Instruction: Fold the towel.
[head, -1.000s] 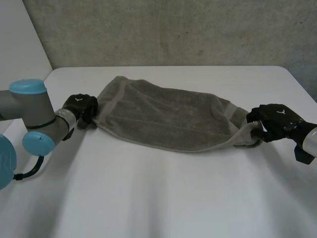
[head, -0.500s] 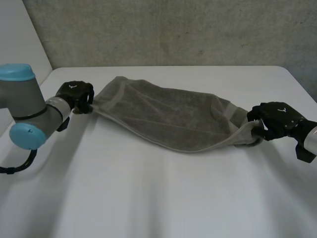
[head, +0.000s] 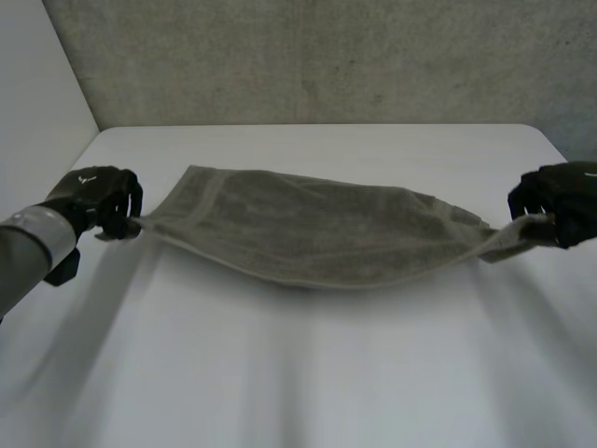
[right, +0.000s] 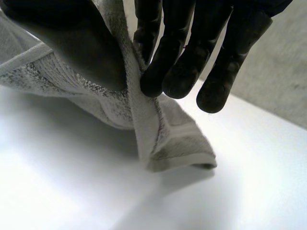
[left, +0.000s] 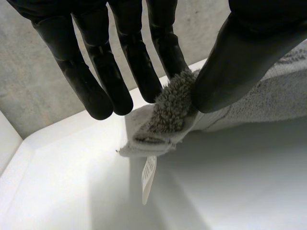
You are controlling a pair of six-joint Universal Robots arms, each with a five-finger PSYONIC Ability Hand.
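Observation:
A grey-green towel [head: 317,229] hangs stretched between my two hands above the white table [head: 308,373], sagging in the middle. My left hand [head: 93,198] pinches the towel's left end; in the left wrist view the thumb [left: 240,57] presses a tuft of towel [left: 172,103] against a finger, and a white label [left: 148,175] dangles below. My right hand [head: 560,201] holds the right end. Seen from the right wrist, its fingers [right: 172,62] and thumb clamp the bunched towel corner [right: 163,134], which droops toward the table.
A concrete wall [head: 308,56] stands behind the table's far edge. A pale panel [head: 37,84] rises at the left. Bare tabletop lies in front of and under the towel.
Both hands have risen and spread apart, the left going left, the right going right. The towel's near edge has lifted off the table and sags between them.

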